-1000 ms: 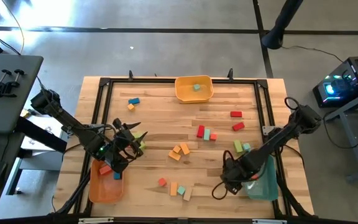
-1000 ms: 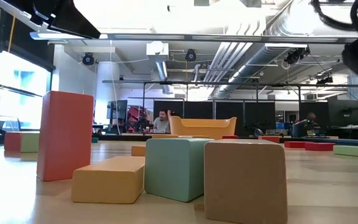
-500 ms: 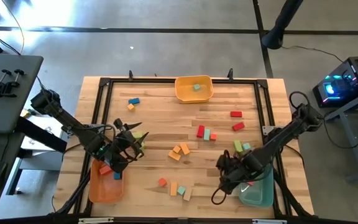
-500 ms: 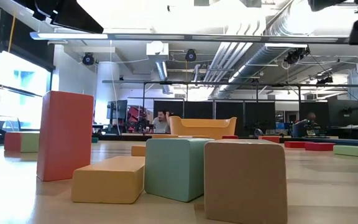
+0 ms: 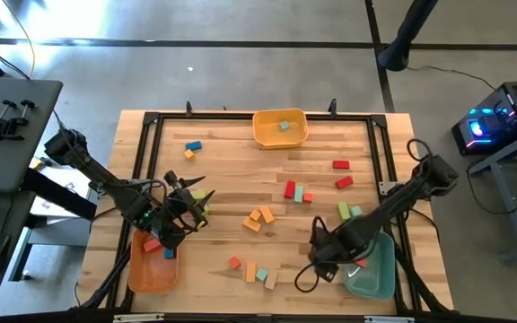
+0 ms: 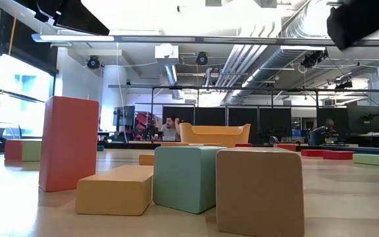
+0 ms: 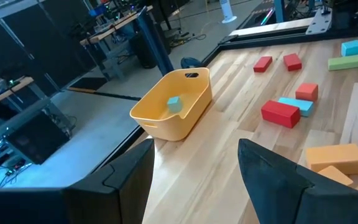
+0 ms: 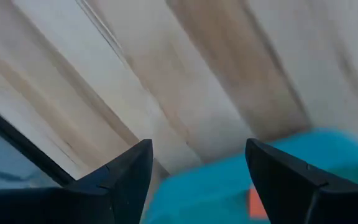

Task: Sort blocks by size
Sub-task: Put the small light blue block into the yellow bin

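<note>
The sorting looks mid-way; many blocks [image 5: 260, 217] lie loose across the table [image 5: 223, 170]; the right gripper [image 5: 319, 260] hangs empty and spread beside the teal bin [image 5: 372, 274], so its next move is probably a reach for a loose block; the left gripper [image 5: 191, 208], parted and empty, waits over the orange bin [image 5: 151, 267]; its wrist view shows the teal cube [image 7: 174, 103] inside the yellow bin [image 7: 182, 121].

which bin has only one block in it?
The yellow bin at the table's far edge: a single teal block sits inside. The orange bin shows a red and a blue block.
</note>
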Robot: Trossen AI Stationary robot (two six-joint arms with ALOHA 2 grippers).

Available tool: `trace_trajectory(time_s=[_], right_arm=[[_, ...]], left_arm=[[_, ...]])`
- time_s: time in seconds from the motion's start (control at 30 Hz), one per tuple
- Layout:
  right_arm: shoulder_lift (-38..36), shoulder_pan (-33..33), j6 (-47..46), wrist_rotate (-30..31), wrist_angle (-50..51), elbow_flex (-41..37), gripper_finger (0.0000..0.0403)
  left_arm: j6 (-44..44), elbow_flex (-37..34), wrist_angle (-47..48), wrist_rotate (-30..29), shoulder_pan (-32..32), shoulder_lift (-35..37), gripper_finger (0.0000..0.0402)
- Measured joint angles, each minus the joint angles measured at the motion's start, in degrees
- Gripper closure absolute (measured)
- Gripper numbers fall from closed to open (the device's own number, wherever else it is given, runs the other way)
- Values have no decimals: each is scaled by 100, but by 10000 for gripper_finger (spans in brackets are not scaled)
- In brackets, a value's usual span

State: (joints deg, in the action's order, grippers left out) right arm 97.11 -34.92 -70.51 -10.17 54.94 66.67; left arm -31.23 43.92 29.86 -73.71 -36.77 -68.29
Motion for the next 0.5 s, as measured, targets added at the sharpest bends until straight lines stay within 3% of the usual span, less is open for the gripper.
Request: trace_trajectory(time_s=[0.2,0.5], right_arm=[[323,-296,-402,-694,144,0,148],[136,-637,-1202,-850,489,179,148]], left_arm=[[-2,0,-8,44,0,0,184],[-2,0,-19,-7,0,0,184]])
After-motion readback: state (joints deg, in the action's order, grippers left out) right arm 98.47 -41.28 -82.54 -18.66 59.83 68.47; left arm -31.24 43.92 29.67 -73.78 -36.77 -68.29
